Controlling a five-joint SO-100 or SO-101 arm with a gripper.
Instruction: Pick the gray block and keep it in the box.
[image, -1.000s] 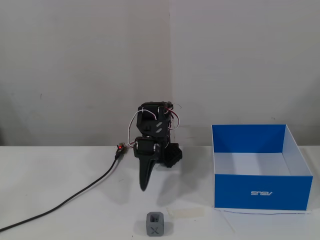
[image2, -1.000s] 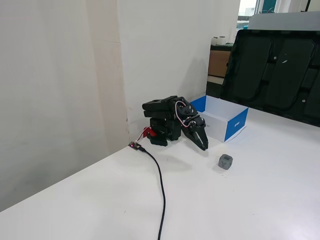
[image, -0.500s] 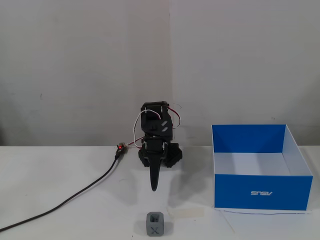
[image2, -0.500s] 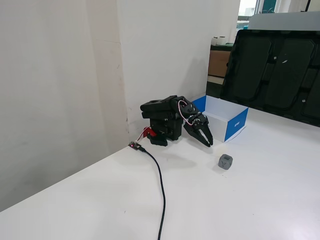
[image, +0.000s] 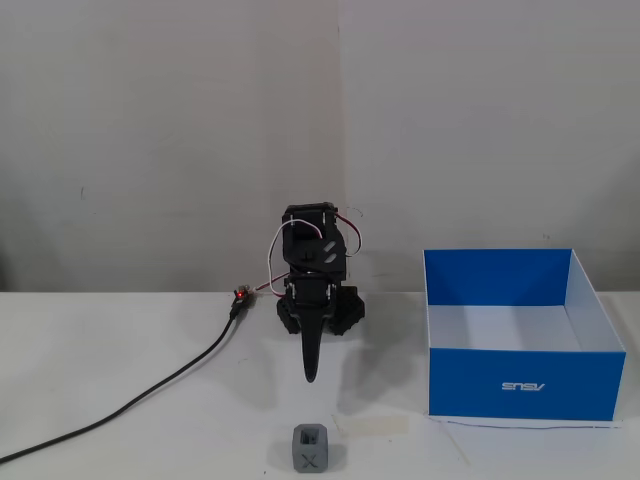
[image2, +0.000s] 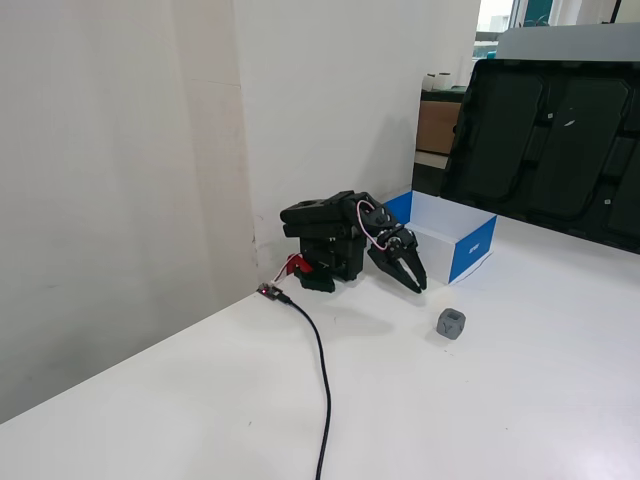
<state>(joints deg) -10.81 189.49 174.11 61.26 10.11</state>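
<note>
Block (image: 312, 449) is sitting alone on the white surface (image: 120, 350), its X face turned toward the camera in a fixed view, near the front edge and apart from everything else. Pincer (image: 311, 374) is hanging above and behind it, pointing down, not touching it; its fingers are lying together, clenched on nothing. Box (image: 520, 385) is standing open to the right in that view, well apart from the block, apparently empty. A cable (image2: 318, 380) is trailing off from the arm's base. The pick is not yet begun, I judge. Risks: descending with the fingers closed would knock the small cube away; a shallow grip on its recessed faces could slip; and a low carry could catch the box wall.
</note>
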